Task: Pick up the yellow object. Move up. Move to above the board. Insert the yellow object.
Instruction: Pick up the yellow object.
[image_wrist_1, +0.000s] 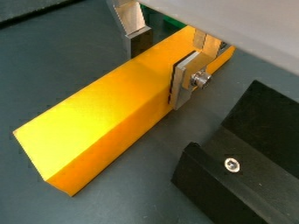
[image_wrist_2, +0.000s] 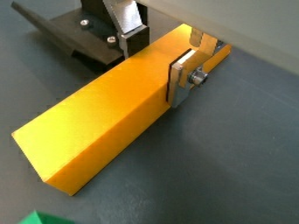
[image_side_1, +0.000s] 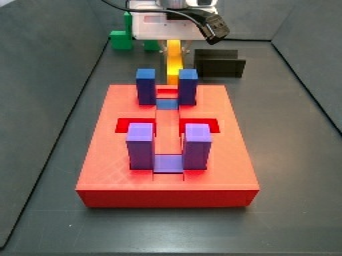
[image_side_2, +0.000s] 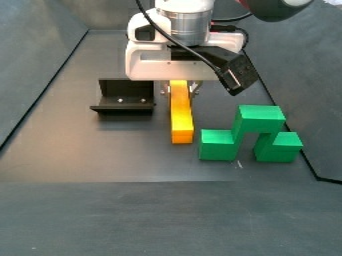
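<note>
On the dark floor beyond the board (image_side_1: 167, 150), my gripper (image_wrist_1: 163, 54) clamps the yellow object (image_wrist_1: 122, 109), apparently still grounded, beside the fixture (image_side_2: 122, 98).

no readable text, labels or numbers

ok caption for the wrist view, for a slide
Gripper straddling the yellow bar on the floor, black fixture beside it.

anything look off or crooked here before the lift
Nothing stands out. The yellow object lies flat on the floor, and the gripper straddles it near its middle, one finger on each long side. The fixture and the green blocks sit apart from it. The board looks undisturbed.
</note>
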